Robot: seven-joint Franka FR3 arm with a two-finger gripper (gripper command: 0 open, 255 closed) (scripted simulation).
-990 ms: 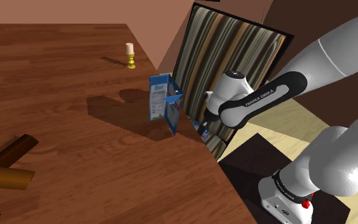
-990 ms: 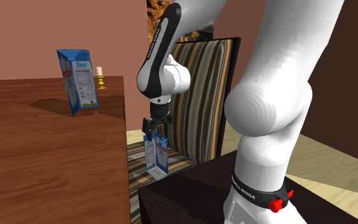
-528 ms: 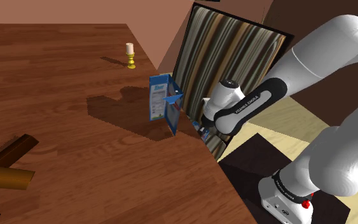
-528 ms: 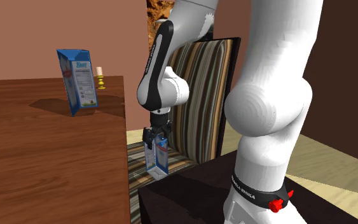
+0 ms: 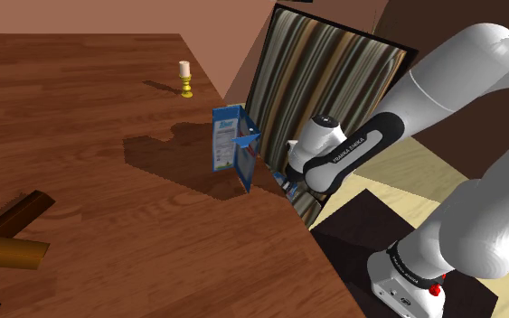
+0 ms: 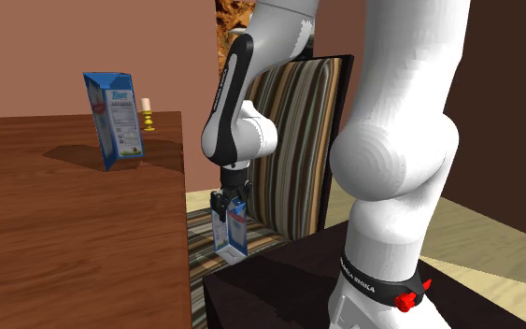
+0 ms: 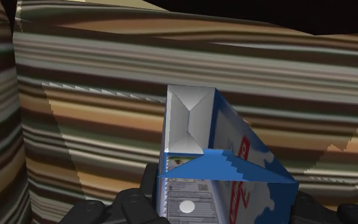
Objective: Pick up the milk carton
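where the table (image 5: pixel 108 190) edge and the arm cover it in the shoulder view, the small blue and white milk carton (image 6: pixel 231 232) shows as a mere sliver. it stands upright on the striped chair seat (image 6: pixel 202 245), near the seat's edge beside the table. the gripper (image 6: pixel 225 201) straddles the carton's gabled top, but whether it clamps the carton or sits loose around it cannot be told.

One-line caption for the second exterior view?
Black gripper at the top of a blue-and-white carton on the striped chair beside the wooden table.
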